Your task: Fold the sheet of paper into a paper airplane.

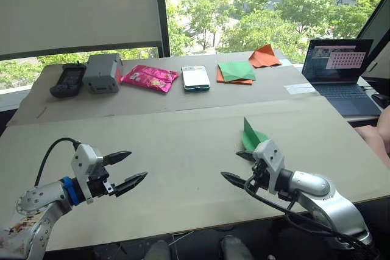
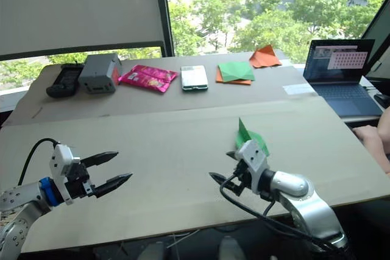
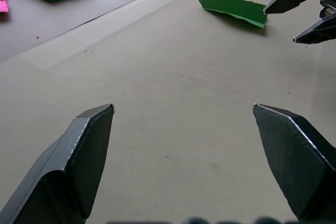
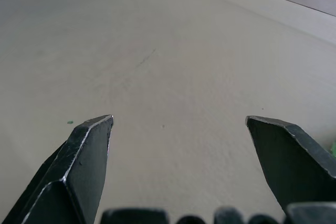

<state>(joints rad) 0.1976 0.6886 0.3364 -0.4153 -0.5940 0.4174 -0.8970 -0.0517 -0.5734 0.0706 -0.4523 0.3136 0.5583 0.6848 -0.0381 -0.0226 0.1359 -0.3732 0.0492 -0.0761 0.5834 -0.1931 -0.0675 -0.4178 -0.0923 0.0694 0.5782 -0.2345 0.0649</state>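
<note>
Resting on tan table (image 1: 183, 150) by window (image 1: 244, 10), airplane (image 1: 251, 137) prob.

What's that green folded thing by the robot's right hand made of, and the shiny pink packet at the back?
The paper airplane looks like thin matte paper: flat bright green, sharp creases, one flap standing up. The pink packet seems to be glossy plastic or foil film, judging by its crinkles and glints.

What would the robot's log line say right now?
left end effector: open, holding nothing | right end effector: open, holding nothing | paper airplane: folded, on table beside right end effector
</note>
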